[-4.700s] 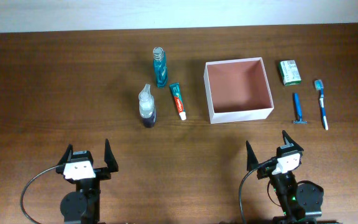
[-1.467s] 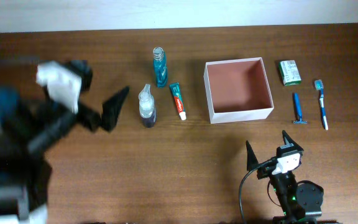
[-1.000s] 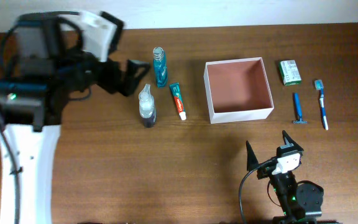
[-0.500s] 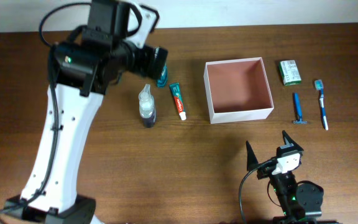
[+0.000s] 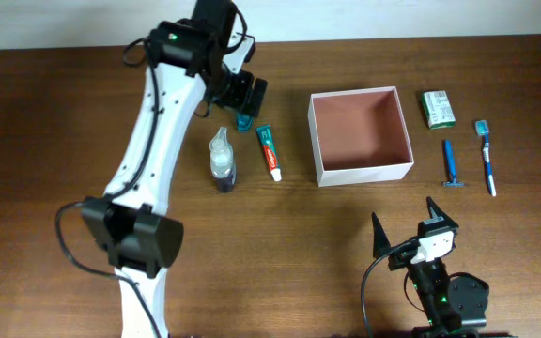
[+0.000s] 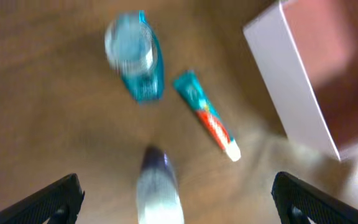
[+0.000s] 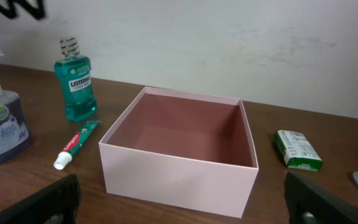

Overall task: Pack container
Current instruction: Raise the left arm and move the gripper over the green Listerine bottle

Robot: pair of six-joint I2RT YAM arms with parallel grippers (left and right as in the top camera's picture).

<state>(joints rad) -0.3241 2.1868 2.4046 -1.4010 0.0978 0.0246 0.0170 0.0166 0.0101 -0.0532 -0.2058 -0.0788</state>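
Observation:
The container [image 5: 360,170], a square white box with a reddish-brown inside, sits right of centre and holds nothing. My left gripper [image 5: 246,98] hangs open above the teal mouthwash bottle [image 5: 244,122], hiding its top. In the left wrist view the mouthwash bottle [image 6: 135,59], the toothpaste tube [image 6: 207,118] and the soap pump bottle [image 6: 160,193] lie below the open left gripper [image 6: 176,180], with the container wall [image 6: 291,87] at right. My right gripper [image 5: 408,225] rests open near the front edge, facing the container [image 7: 179,158].
A toothpaste tube [image 5: 269,152] and a soap pump bottle [image 5: 222,161] lie left of the container. Right of it are a green-and-white packet [image 5: 438,108], a blue razor [image 5: 450,164] and a toothbrush [image 5: 486,158]. The left arm [image 5: 148,160] stretches across the table's left half.
The left arm has swung up from the front left and reached far across to above the mouthwash bottle. The right arm has not moved. No object has shifted.

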